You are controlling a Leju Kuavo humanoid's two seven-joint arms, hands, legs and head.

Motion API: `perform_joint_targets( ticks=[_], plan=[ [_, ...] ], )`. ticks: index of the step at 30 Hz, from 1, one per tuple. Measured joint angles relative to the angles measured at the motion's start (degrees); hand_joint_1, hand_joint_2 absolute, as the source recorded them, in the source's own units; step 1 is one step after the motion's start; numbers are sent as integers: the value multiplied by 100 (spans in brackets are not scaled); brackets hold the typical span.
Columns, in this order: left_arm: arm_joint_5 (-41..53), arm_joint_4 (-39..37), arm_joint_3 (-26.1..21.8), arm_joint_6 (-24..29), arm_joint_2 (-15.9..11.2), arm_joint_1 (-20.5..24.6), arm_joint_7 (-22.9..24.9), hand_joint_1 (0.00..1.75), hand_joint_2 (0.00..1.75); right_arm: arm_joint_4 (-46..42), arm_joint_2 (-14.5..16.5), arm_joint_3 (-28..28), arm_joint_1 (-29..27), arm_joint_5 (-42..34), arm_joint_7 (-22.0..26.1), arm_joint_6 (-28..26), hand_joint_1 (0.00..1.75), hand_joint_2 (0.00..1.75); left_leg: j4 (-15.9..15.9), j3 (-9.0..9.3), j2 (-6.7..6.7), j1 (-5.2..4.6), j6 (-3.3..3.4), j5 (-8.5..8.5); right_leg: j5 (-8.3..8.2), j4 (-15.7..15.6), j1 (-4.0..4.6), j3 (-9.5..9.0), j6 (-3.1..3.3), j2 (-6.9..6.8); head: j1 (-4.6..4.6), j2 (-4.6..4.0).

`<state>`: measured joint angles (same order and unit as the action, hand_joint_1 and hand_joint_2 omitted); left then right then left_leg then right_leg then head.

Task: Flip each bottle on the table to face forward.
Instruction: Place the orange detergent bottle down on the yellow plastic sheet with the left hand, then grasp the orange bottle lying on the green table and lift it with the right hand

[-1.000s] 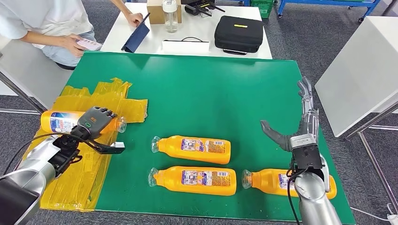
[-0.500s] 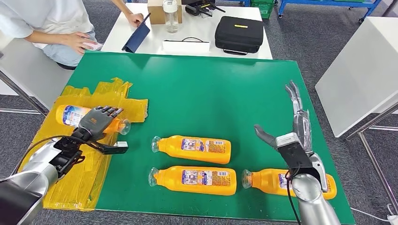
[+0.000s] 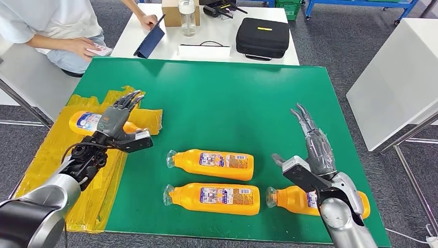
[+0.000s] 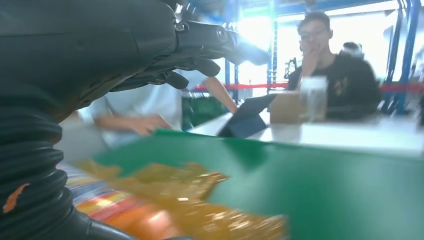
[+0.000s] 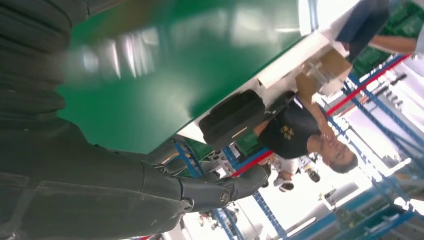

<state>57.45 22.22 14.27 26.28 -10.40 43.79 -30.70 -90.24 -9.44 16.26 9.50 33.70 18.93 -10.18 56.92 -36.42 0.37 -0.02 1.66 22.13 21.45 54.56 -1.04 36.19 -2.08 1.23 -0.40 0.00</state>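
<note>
Our left hand [image 3: 114,122] hovers spread over the bottle [image 3: 89,122] on yellow film [image 3: 77,170]; our right hand [image 3: 313,150], fingers apart, holds nothing above another bottle [image 3: 294,200] on the counter [image 3: 232,103].

Head view high, downward; wrist views low, close.

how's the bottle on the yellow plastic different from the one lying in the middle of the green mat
The bottle on the yellow plastic lies on the crinkled sheet at the table's left edge, partly hidden by the left hand; the middle bottle lies uncovered on bare green mat. The first shows a blue and white label; the second's label looks white and blue-purple. Both are orange and lie on their sides.
</note>
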Motion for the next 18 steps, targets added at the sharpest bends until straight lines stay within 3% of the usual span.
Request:
perform_joint_targets(
  ticks=[5,8,18],
  plan=[
    [-1753,603,-675,-1006,269,-97,-810,0,175,239,-8,274,262,78,2,204,0,175,0,0,2,0,0,-1,-1,2,0,0,0,0,-1,0],
    [-2902,1272,-745,-1576,365,-272,-838,0,175,463,4,518,434,106,2,303,0,175,0,0,0,1,0,-1,-1,3,1,0,0,-1,-1,0],
    [-4333,2783,-636,-2240,458,-742,-838,0,175,1102,169,1100,867,250,13,385,0,175,0,-3,-2,1,1,-1,-1,3,0,1,0,-3,-1,0]
  ],
)
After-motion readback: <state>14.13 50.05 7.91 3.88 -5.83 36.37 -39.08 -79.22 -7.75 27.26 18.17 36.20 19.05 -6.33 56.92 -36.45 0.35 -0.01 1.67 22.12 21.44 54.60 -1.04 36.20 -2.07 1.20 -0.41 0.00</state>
